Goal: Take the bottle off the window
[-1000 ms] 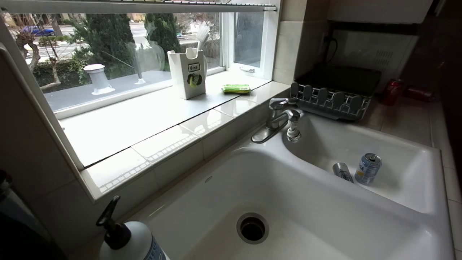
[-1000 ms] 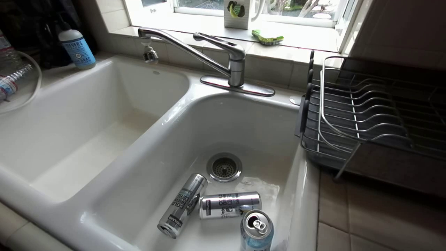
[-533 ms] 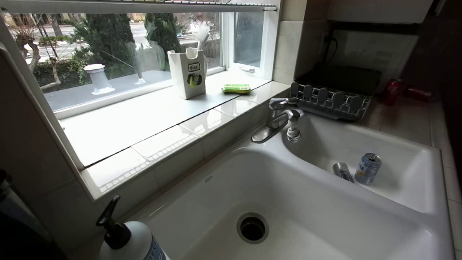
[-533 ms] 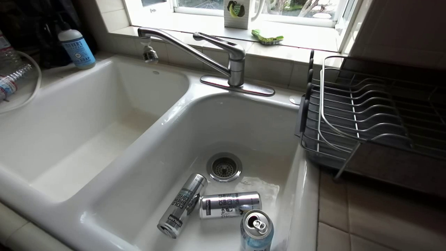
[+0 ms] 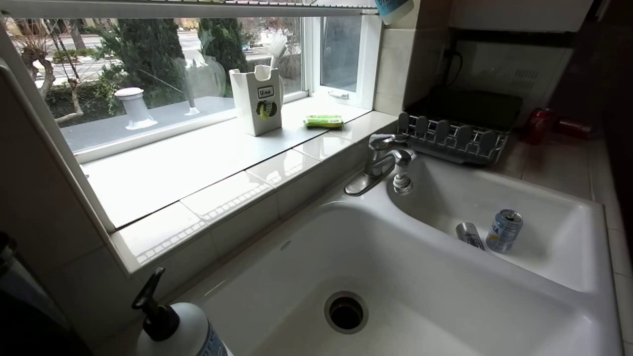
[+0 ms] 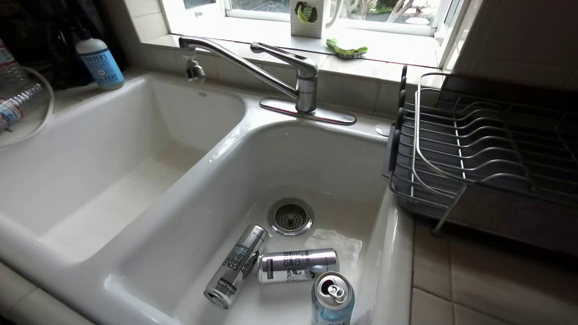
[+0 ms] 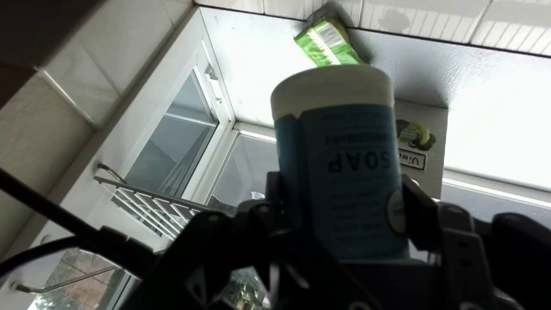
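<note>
newly entered at the top edge of an exterior view since half a second ago: one bottle (image 5: 394,10), blue label over pale base, cut off above, overlapping the upper corner of the window (image 5: 168,69).

gripper (image 7: 343,193): closed on that bottle in the wrist view, clamping it from both sides; lettering "soap" upside down there.

bottle's place: in the air, higher than the sill (image 5: 163,173).

on the sill, unmoved: white jug (image 5: 253,106) with fruit motif, upright, a brush head (image 5: 278,45) showing above its rim; green packet (image 5: 323,121), lying near it.

around the sink (image 6: 180,189): chrome faucet (image 6: 306,88); dish rack (image 6: 460,149); pump dispenser (image 6: 101,65), blue label, upright.

in the basin (image 6: 320,153) beside the rack: silver cans (image 6: 237,266), two, lying on their sides; blue-and-silver can (image 6: 333,300), upright, open at the top.
</note>
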Robot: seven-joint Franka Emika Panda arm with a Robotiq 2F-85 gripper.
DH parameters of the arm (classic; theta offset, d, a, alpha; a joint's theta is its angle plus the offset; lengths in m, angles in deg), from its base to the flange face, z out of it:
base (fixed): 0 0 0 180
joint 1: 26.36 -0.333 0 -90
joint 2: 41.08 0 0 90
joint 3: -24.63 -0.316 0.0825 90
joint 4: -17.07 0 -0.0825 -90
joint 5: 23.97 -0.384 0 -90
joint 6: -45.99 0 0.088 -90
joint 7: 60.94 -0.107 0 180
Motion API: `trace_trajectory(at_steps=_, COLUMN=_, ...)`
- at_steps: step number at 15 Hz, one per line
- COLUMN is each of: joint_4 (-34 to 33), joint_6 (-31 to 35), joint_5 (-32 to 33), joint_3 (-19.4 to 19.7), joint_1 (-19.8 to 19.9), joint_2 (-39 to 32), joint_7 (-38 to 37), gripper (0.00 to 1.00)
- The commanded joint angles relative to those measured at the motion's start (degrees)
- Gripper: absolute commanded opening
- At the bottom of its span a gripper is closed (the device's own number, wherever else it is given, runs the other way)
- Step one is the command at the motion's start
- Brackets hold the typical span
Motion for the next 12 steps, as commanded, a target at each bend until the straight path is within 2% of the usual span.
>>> trace_trajectory(at_steps=1, joint_4=14.0, joint_6=3.9, joint_5=-2.7, joint_3=-2.5, joint_1=3.0, joint_2=8.6, joint_7=-2.1, gripper=0.4)
trace_trajectory(at_steps=2, joint_4=5.5, joint_6=0.6, joint_5=-2.2, joint_3=-3.1, joint_1=3.5, joint_2=3.2, joint_7=0.0, gripper=0.65)
trace_trajectory(at_steps=5, joint_4=11.2, joint_6=2.6, joint_5=-2.8, joint_3=-3.6, joint_1=4.4, joint_2=6.4, joint_7=-0.7, gripper=0.65)
trace_trajectory(at_steps=9, joint_4=12.2, joint_6=2.7, joint_5=-2.9, joint_3=-3.6, joint_1=4.5, joint_2=7.3, joint_7=-0.7, gripper=0.65)
trace_trajectory(at_steps=10, joint_4=12.3, joint_6=2.8, joint_5=-2.9, joint_3=-3.6, joint_1=4.5, joint_2=7.3, joint_7=-0.7, gripper=0.4)
trace_trajectory(at_steps=12, joint_4=13.5, joint_6=5.1, joint_5=-3.8, joint_3=-3.5, joint_1=5.6, joint_2=6.7, joint_7=-3.9, gripper=0.4)
